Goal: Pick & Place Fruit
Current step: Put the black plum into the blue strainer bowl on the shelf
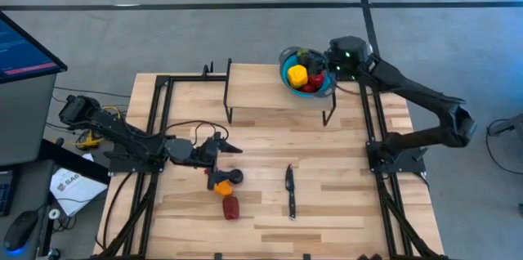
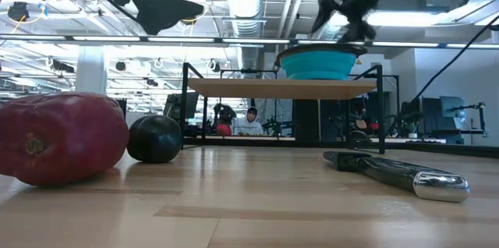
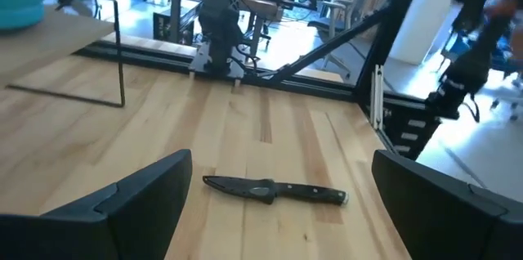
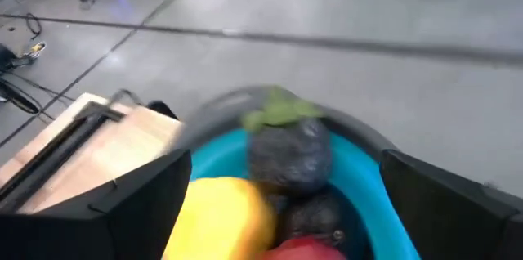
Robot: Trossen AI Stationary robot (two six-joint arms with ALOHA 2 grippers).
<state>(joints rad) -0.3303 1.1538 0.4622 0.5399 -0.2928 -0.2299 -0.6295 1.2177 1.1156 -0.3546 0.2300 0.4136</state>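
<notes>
The blue bowl (image 1: pixel 288 73) stands on a raised wooden shelf (image 1: pixel 261 87) at the table's far side. It holds a yellow fruit (image 4: pixel 219 215), a dark fruit with a green top (image 4: pixel 288 154) and a red piece (image 4: pixel 306 248). My right gripper (image 1: pixel 327 67) (image 4: pixel 286 166) hovers open just above the bowl, touching nothing. On the table lie an orange fruit (image 1: pixel 221 186), a dark round fruit (image 2: pixel 154 139) and a red fruit (image 2: pixel 58 136). My left gripper (image 1: pixel 231 148) (image 3: pixel 278 199) hangs open above them.
A black-handled knife (image 1: pixel 290 191) (image 3: pixel 274 189) lies flat on the boards right of the loose fruit. The shelf's thin black legs (image 3: pixel 120 56) and the black frame rails (image 1: pixel 369 121) border the work area. People sit in the room beyond (image 2: pixel 251 121).
</notes>
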